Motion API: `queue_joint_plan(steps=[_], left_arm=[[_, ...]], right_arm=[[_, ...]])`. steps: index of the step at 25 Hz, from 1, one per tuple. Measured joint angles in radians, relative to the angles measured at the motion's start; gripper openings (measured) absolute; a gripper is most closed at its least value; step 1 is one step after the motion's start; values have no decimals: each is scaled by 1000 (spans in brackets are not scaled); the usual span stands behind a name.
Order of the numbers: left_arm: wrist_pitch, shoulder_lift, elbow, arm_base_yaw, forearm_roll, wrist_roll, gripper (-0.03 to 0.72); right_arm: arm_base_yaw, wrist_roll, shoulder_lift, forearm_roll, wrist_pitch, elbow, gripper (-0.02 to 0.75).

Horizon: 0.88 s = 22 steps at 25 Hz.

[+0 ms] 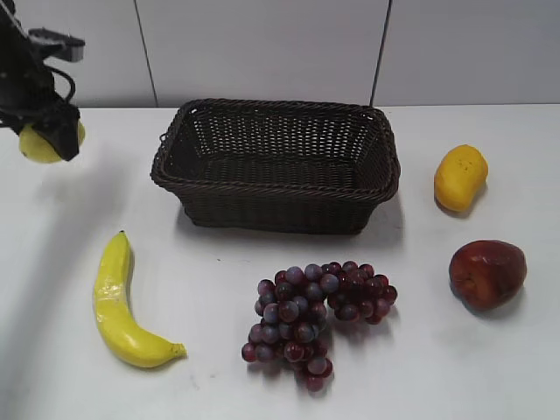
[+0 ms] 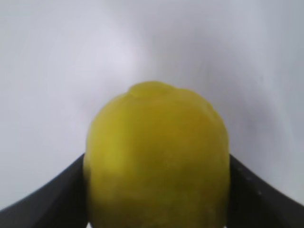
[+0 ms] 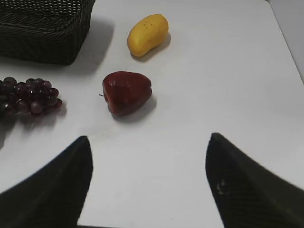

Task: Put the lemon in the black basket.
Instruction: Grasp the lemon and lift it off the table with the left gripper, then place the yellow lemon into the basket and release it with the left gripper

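My left gripper [image 1: 54,138] is shut on the lemon [image 1: 35,145], a pale yellow-green fruit, and holds it above the table at the far left of the exterior view. In the left wrist view the lemon [image 2: 156,161] fills the space between both black fingers. The black basket [image 1: 276,164], a large dark woven one, stands empty at the middle back, well to the right of the lemon; its corner shows in the right wrist view [image 3: 45,28]. My right gripper [image 3: 148,156] is open and empty over bare table; it does not show in the exterior view.
A banana [image 1: 118,302] lies front left. A bunch of purple grapes [image 1: 317,317] lies in front of the basket. An orange-yellow oblong fruit [image 1: 460,178] and a dark red fruit [image 1: 487,273] lie at the right. A grey panelled wall stands behind the white table.
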State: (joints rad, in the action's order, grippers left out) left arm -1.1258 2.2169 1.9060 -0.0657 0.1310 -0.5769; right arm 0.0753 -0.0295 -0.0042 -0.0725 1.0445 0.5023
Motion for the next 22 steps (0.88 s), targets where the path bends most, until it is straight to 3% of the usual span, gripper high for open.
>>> queue_joint_plan(steps=[5, 10, 17, 22], left_arm=[[-19, -37, 173, -57, 47, 1, 546], [59, -39, 304, -207, 63, 1, 546], [231, -5, 321, -401, 69, 0, 546], [279, 103, 322, -465, 70, 0, 546]], right_arm=[[0, 0, 0, 0, 0, 0, 561], [0, 0, 0, 0, 0, 0, 561], [0, 0, 0, 0, 0, 0, 561], [0, 0, 0, 0, 0, 0, 561]])
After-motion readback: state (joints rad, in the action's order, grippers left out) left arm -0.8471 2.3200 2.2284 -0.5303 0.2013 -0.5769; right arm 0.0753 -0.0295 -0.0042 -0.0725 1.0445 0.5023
